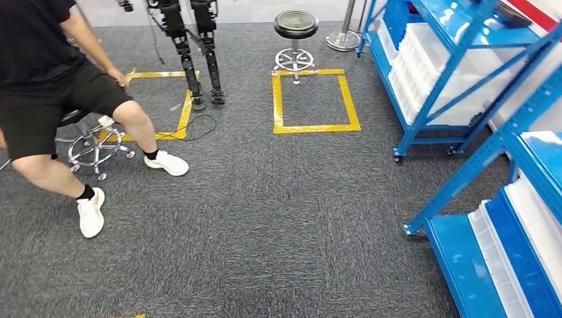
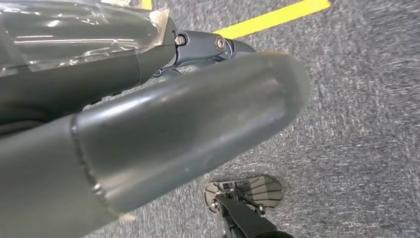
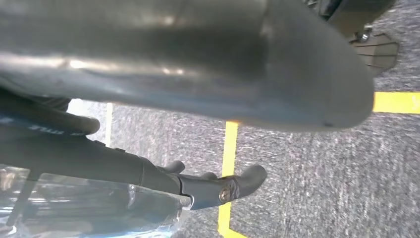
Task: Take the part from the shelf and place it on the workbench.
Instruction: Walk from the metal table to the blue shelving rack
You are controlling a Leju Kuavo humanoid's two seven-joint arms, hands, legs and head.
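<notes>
Two blue shelf racks stand on the right in the head view. The farther rack [image 1: 434, 79] carries white bins [image 1: 457, 69]. The nearer rack [image 1: 510, 218] also holds white trays [image 1: 540, 225]. I cannot pick out the part among them. My left hand [image 2: 163, 124] hangs over grey carpet, its thick grey thumb in front and its dark fingers [image 2: 203, 47] stretched out with nothing in them. My right hand [image 3: 198, 64] hangs the same way, its fingers [image 3: 218, 186] straight and holding nothing.
A person [image 1: 46, 93] sits on a wheeled stool [image 1: 96, 147] at the left, legs spread onto the carpet. Another robot's legs [image 1: 199, 59] stand at the back. A black stool [image 1: 295, 26] stands behind a yellow tape square [image 1: 315, 99]. Open carpet lies ahead.
</notes>
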